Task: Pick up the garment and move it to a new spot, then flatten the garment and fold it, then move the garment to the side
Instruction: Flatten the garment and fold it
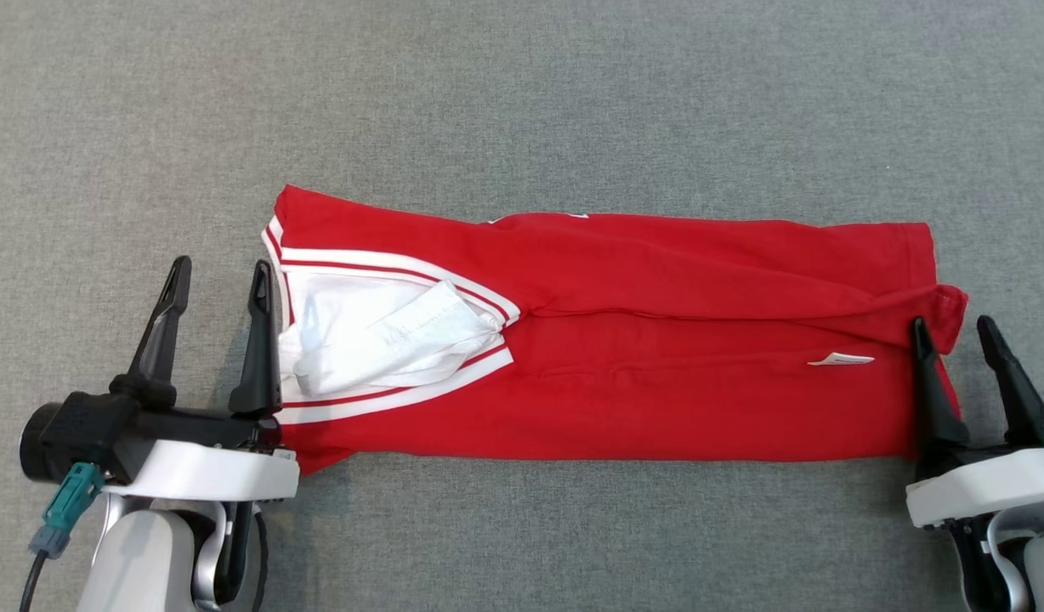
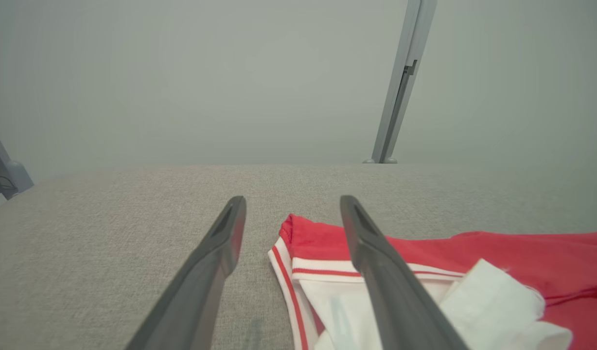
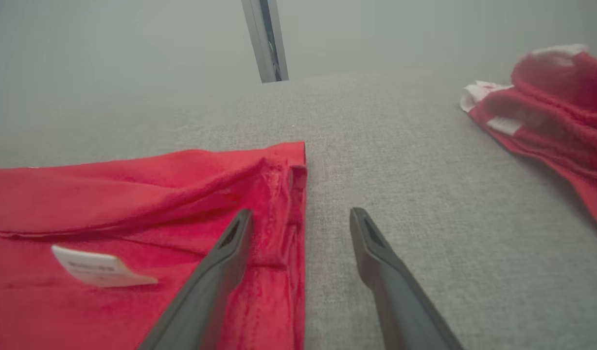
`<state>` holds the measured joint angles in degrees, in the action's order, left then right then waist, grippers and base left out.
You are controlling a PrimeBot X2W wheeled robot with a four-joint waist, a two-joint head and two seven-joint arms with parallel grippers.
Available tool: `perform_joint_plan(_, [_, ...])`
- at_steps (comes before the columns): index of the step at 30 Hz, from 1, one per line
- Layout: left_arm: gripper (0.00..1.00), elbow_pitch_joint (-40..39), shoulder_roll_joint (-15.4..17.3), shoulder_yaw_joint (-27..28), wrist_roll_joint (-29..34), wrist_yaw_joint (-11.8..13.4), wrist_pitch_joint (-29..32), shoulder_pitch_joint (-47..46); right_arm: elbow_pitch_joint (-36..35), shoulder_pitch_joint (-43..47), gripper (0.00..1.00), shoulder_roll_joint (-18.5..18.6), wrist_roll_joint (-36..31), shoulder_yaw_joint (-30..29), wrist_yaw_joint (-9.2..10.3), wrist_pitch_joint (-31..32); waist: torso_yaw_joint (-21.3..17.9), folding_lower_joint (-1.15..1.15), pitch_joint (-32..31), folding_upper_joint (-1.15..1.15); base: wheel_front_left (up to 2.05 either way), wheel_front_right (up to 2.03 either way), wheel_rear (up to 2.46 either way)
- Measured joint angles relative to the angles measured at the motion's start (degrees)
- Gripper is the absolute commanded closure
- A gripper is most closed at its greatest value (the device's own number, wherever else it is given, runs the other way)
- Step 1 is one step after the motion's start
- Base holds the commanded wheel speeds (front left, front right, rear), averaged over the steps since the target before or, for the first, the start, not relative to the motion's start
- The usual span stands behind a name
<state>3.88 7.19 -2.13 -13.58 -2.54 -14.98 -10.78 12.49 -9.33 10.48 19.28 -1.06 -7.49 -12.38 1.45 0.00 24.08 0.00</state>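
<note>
Grey desk point(image 1: 522, 102) shows wide open room around the garment point(image 1: 641, 382), folded into a long strip across the middle. Left gripper point(image 1: 220, 270) straddles its collar edge and right gripper point(image 1: 951, 321) its hem edge, both released, fingers pointing forward.

Grippers: left gripper point(image 1: 222, 263) and right gripper point(image 1: 951, 321), long dark tapered fingers point(image 1: 161, 327)
Wrists: glossy white rounded shells point(image 1: 207, 472)
Plug: teal connector point(image 1: 67, 501), beside the left shell

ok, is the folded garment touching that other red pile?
Apart. The right wrist view shows bare grey table between the hem of the garment and the other red pile.
</note>
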Motion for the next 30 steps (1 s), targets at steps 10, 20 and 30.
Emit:
perform_joint_plan(10, [0.0, 1.37, -0.83, 0.94, 1.18, -1.42, 0.0, -1.29, 8.02, -3.57, 0.03, -0.02, 3.6, 4.07, 0.01, -0.85, 0.22, 0.0, 0.94, 0.0, 0.0, 0.0, 0.0])
perform_joint_plan(20, [0.0, 1.78, -1.09, 3.09, 1.68, -1.94, 0.0, -1.62, 10.71, -5.53, 1.0, 1.45, 9.38, 7.23, -0.02, -1.91, -0.4, 0.0, 0.46, 0.0, 0.0, 0.0, 0.0])
perform_joint_plan(30, [0.0, 1.77, -1.21, 5.01, 1.45, -2.81, 0.0, -1.6, 10.89, -3.79, 1.0, 5.49, 11.47, 2.04, -0.18, -2.35, -1.6, 0.0, -0.72, 0.0, 0.0, 0.0, 0.0])
